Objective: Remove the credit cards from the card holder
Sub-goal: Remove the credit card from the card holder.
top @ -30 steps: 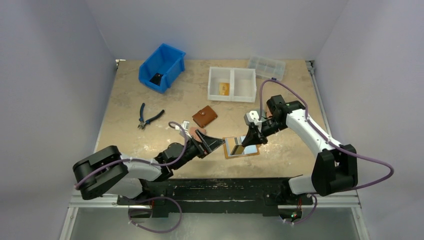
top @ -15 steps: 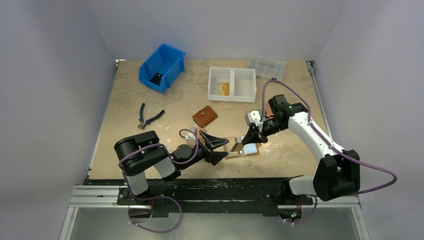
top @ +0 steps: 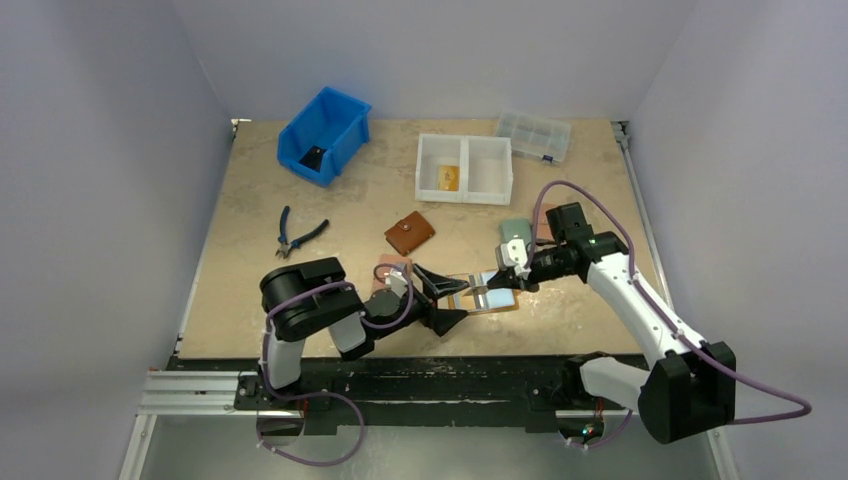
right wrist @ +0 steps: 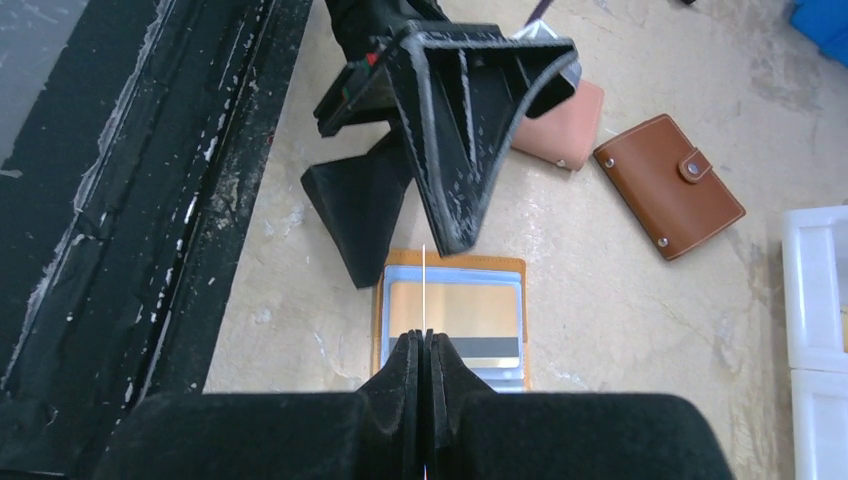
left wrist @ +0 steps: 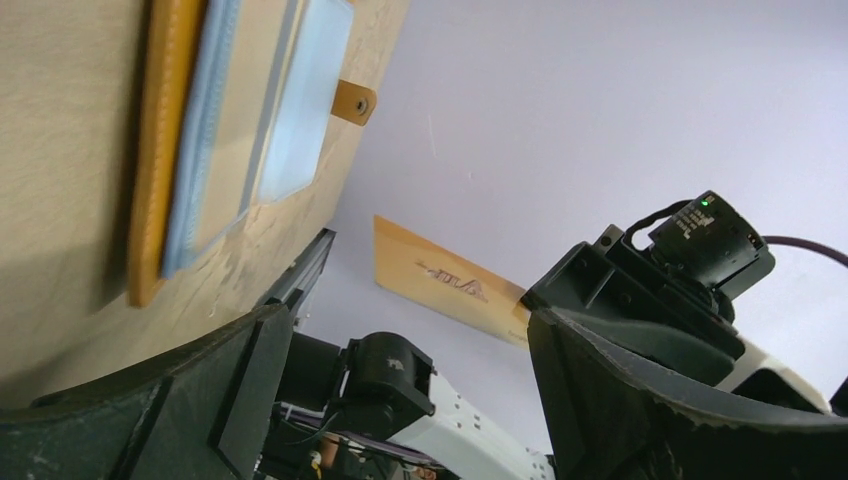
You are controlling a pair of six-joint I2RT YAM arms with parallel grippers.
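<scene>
**Orange card pinched above the open holder**

The left claw [top: 458, 300] stands spread wide with nothing between its jaws, and its tips are just beside the card holder [right wrist: 455, 262]. The holder lies open on the counter [top: 300, 200], directly beneath the right claw, with its clear sleeves facing up. A striped card [right wrist: 455, 318] shows through the top sleeve. The right claw [right wrist: 426, 340] is pressed together on an orange-yellow credit card [left wrist: 445, 282], pinching one end. The card is raised off the holder and points toward the left claw's gap.

Card holder [top: 500, 300] lies open on tabletop [top: 350, 200], left hand [top: 460, 300] at its left end. Card [left wrist: 445, 280] pinched in right hand [top: 490, 289], above holder. Closed wallet [top: 410, 233] behind-left.
</scene>
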